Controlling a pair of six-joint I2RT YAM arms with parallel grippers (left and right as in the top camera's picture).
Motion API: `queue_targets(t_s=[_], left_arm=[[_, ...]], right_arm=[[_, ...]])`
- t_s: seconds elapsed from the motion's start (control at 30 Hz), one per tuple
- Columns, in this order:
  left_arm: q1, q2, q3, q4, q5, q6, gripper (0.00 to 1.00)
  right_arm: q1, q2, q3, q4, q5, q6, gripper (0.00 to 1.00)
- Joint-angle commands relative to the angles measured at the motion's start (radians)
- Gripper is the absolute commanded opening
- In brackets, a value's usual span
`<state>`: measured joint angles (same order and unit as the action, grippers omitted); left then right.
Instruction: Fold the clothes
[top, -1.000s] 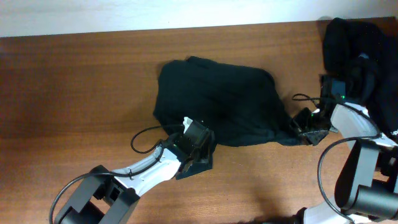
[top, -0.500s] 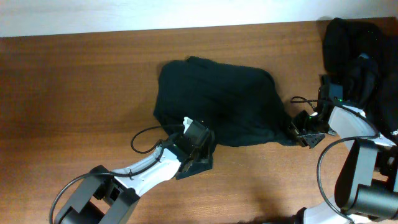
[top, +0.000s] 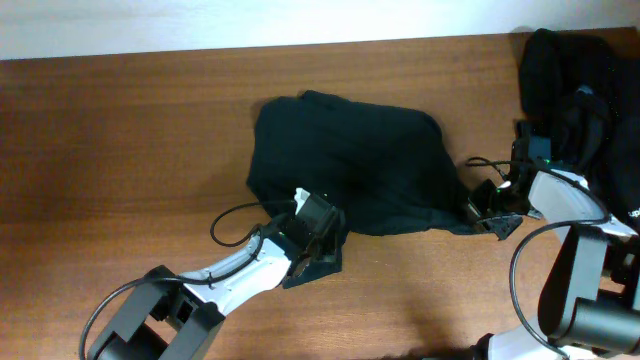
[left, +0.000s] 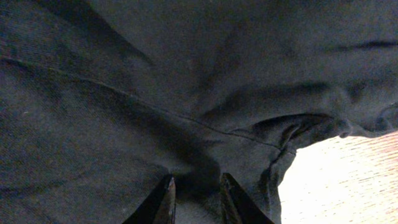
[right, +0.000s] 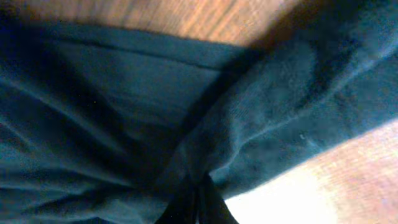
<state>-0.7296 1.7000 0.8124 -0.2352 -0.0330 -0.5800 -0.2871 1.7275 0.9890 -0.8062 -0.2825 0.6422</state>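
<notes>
Poised at the near hem of the crumpled black T-shirt (top: 350, 160), the left claw (left: 196, 190) is partly open over the cloth. The right claw (right: 198, 202), clenched tight, grips the shirt's right edge. The shirt lies mid-tabletop (top: 120, 150); a second black garment heap (top: 560, 70) occupies the far right corner.

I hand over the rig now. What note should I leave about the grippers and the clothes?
Left gripper: part open at the near edge of the black garment.
Right gripper: shut on its right-side corner.
The garment lies crumpled in the middle of the table; a pile of dark clothes sits at the far right.
Done: no fold visible.
Left: flatten and fold it, then the pile.
</notes>
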Motion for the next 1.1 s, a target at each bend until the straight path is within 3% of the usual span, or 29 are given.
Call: queue_targets(t_s=[0.0,0.43,0.83,0.97,1.03,1.07], left_arm=[[0.004,0.047,-0.013,-0.011,0.019,0.005,0.25],[0.006,0.046,-0.013,-0.011,0.019,0.005,0.25],[0.059,0.046,-0.013,-0.036,0.053,0.004,0.24],[0.078,0.046,-0.013,-0.046,0.076,0.005,0.05],[0.082,0.044,-0.013,-0.051,0.083,0.005,0.04],[0.084,0.040,-0.013,-0.056,0.083,0.005,0.04]], right_arm=[[0.007,-0.064,0.023,-0.036,0.003,-0.045,0.04],[0.007,-0.196,0.056,-0.237,0.062,-0.141,0.04],[0.007,-0.195,-0.071,-0.228,0.070,-0.141,0.04],[0.007,-0.195,-0.134,-0.188,0.069,-0.141,0.04],[0.007,-0.195,-0.160,-0.173,0.069,-0.141,0.06],[0.007,-0.195,-0.169,-0.168,0.069,-0.142,0.14]])
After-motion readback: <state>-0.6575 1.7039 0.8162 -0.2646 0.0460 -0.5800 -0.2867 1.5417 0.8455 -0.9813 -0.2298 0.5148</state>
